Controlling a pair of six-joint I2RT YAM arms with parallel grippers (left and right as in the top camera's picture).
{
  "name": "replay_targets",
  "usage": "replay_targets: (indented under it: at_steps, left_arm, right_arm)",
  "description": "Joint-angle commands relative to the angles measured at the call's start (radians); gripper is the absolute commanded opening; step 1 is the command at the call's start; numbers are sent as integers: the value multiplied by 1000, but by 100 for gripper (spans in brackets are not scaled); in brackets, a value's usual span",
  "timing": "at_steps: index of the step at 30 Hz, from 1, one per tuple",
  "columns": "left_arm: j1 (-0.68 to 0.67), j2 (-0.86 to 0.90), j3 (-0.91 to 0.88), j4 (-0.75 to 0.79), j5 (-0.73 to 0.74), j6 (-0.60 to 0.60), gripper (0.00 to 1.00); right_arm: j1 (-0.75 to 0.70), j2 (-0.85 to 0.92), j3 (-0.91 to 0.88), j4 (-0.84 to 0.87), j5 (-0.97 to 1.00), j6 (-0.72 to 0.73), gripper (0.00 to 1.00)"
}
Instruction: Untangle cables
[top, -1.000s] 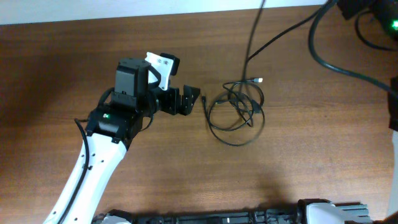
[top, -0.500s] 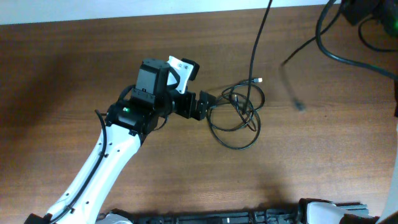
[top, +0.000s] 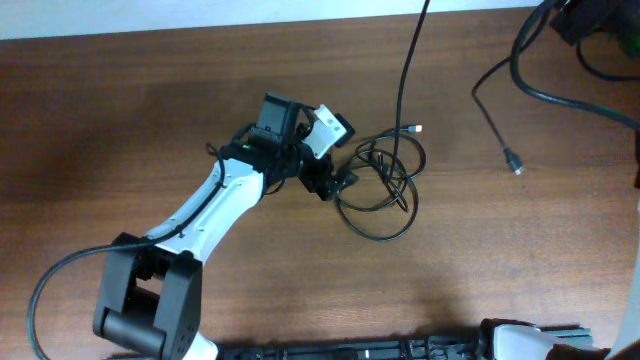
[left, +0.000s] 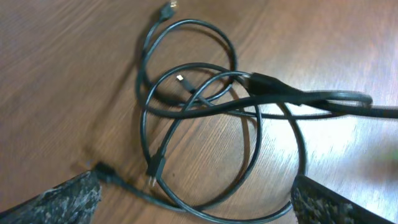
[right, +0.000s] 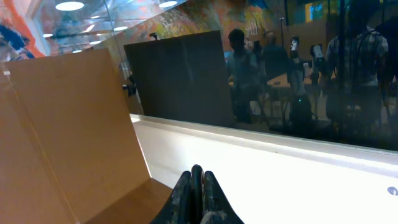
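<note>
A tangle of thin black cables (top: 380, 185) lies on the brown table, right of centre. In the left wrist view the loops (left: 205, 106) overlap, with small plugs at their ends. My left gripper (top: 340, 183) is open at the tangle's left edge, and its fingers (left: 199, 202) are still above the cables. A black cable (top: 405, 70) runs from the tangle off the top edge. Another cable's free end (top: 513, 163) hangs loose to the right. My right gripper (right: 197, 183) is raised off the table, shut on a black cable (right: 197, 173).
Thick black robot cables (top: 560, 100) cross the top right corner. A white-tipped plug (top: 417, 129) sticks out at the tangle's upper right. The table's far edge (top: 150, 25) runs along the top.
My left arm has moved right to the tangle's left edge. One cable end has come away from the tangle and swung right, where it hangs free.
</note>
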Motion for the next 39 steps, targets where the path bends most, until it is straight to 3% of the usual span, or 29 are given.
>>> replay_targets:
  at_steps: [1, 2, 3, 5, 9, 12, 15, 16, 17, 20, 21, 23, 26, 28, 33, 39]
  left_arm:
    - [-30, 8, 3, 37, 50, 291, 99]
    - [-42, 12, 3, 49, 50, 372, 100]
    - [-63, 20, 3, 59, 49, 472, 94]
    - [-85, 37, 3, 85, 38, 557, 85]
    - [-105, 108, 3, 197, 31, 568, 84]
    - [-109, 139, 3, 256, 33, 568, 71]
    - [-114, 164, 3, 305, 32, 567, 28]
    - [-114, 172, 3, 324, 32, 557, 8]
    - [-114, 178, 3, 341, 32, 523, 0]
    - [-114, 201, 4, 412, 16, 344, 0]
    - [-114, 215, 4, 446, -66, 220, 0]
    - [-114, 224, 4, 449, -187, 82, 0]
    - [-114, 224, 4, 415, -196, 69, 4]
    - [-114, 224, 4, 401, -263, 58, 0]
    - [-109, 224, 4, 461, -443, -275, 0]
    - [-41, 224, 4, 473, -449, -634, 0]
  right_arm:
    - [-34, -15, 16, 10, -17, 13, 4]
    - [-42, -15, 16, 18, -31, 25, 4]
    - [-51, -15, 16, 31, -53, 31, 4]
    - [-64, -15, 16, 53, -80, 57, 4]
    - [-131, -15, 16, 123, -156, 137, 4]
    - [-165, -15, 16, 143, -206, 163, 4]
    - [-173, -15, 16, 145, -219, 170, 4]
    - [-173, -15, 16, 146, -224, 170, 4]
    - [-173, -15, 16, 146, -227, 170, 4]
    - [-173, -15, 16, 146, -230, 170, 4]
    - [-173, -15, 16, 146, -230, 179, 4]
    - [-173, -15, 16, 147, -230, 188, 4]
    - [-173, -15, 16, 160, -230, 206, 4]
    - [-173, -15, 16, 219, -230, 282, 4]
    - [-173, -15, 16, 278, -317, 363, 4]
    - [-173, -14, 16, 261, -337, 363, 4]
